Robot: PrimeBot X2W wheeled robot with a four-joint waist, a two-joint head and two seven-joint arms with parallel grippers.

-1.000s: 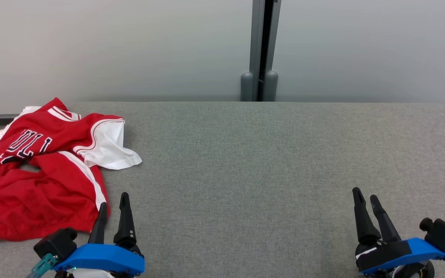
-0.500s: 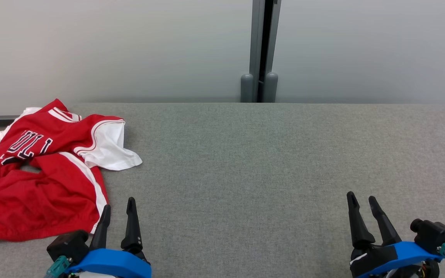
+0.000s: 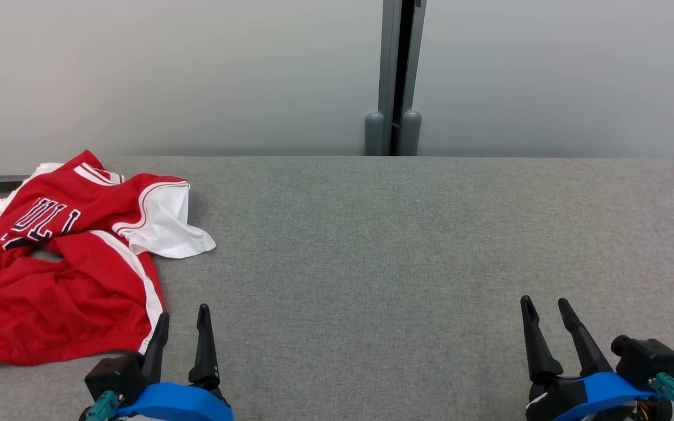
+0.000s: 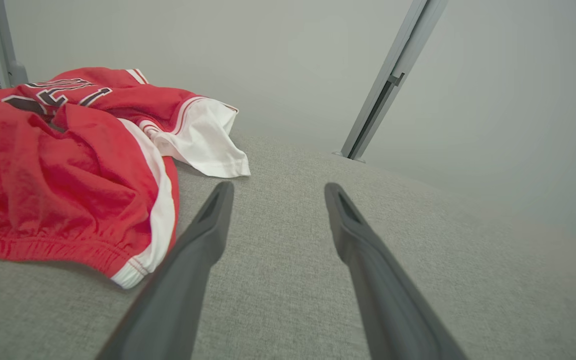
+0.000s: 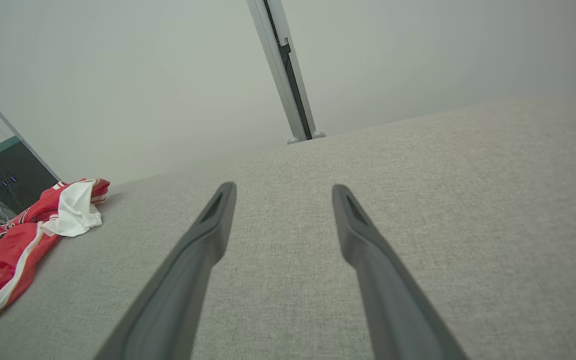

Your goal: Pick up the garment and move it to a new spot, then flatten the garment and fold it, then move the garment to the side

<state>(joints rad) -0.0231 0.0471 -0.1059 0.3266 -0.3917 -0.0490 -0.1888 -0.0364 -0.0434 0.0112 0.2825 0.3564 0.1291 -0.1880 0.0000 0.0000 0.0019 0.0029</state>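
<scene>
**Inspector A:** Any movement since the earlier frames?

**Inspector B:** Yes. The left gripper (image 3: pixel 183 311) has drawn back toward the head view's lower edge and shifted inward. Its outer finger (image 3: pixel 157 345), formerly overlapping the garment (image 3: pixel 62 292) hem, now stands at its edge.

**Inspector A:** And the right?

**Inspector B:** The right gripper (image 3: pixel 544 300) has likewise drawn back, slightly inward.

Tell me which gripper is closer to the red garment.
Left. The left gripper is just beside the garment, at its right edge; the right gripper is far off to its right.

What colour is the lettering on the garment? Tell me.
The lettering is dark, near black, outlined white, on the red garment; clearest in the head view.
</scene>
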